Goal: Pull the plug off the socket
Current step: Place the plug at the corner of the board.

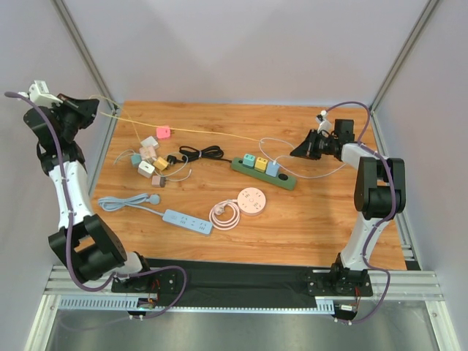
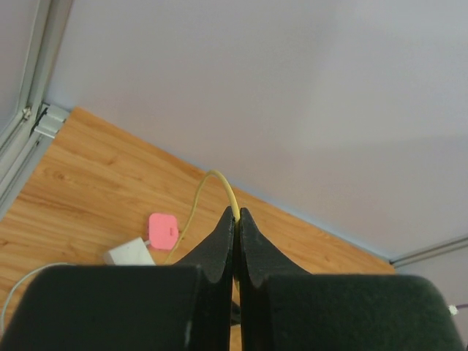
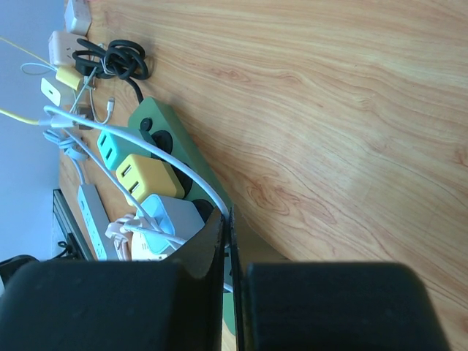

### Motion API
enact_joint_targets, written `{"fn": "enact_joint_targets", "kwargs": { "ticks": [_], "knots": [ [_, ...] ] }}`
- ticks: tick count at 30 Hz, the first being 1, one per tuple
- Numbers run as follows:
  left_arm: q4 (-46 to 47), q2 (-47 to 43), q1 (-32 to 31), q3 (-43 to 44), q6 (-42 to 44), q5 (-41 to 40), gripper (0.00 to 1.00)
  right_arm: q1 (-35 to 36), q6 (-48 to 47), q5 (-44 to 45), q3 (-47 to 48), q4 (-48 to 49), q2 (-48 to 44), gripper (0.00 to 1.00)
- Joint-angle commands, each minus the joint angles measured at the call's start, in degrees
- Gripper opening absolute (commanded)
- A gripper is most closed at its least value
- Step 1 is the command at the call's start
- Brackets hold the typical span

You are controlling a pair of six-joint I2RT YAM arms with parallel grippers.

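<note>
A green power strip (image 1: 265,174) lies at the middle right of the table with a teal plug (image 1: 248,159), a yellow plug (image 1: 261,163) and a light blue plug (image 1: 273,168) seated in it. My left gripper (image 1: 97,109) is raised at the far left and shut on a thin yellow cable (image 2: 228,191). That cable stretches across the table (image 1: 197,131) to a white cable (image 3: 157,150). My right gripper (image 1: 297,151) is shut on the white cable just right of the strip. The right wrist view shows the strip (image 3: 157,121), its plugs and my closed jaws (image 3: 228,212).
A pink adapter (image 1: 163,132), several small adapters (image 1: 148,157) and a black cable coil (image 1: 201,153) lie at the back left. A light blue power strip (image 1: 188,221), a round pink socket (image 1: 252,200) and a coiled cable (image 1: 224,215) lie in front.
</note>
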Motion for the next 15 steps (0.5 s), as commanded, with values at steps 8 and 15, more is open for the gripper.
{"fn": "enact_joint_targets", "kwargs": {
  "ticks": [8,15],
  "knots": [
    [-2.5,2.4,-1.1,-7.5,7.4,-4.3,0.05,2.3,-3.1,-0.4,1.1,-1.0,-1.4,0.00],
    [-2.3,4.8,-1.3,-9.2,7.4,-3.2,0.55,3.3,-3.7,-2.6,1.6,-1.4,-1.4,0.00]
  ]
}}
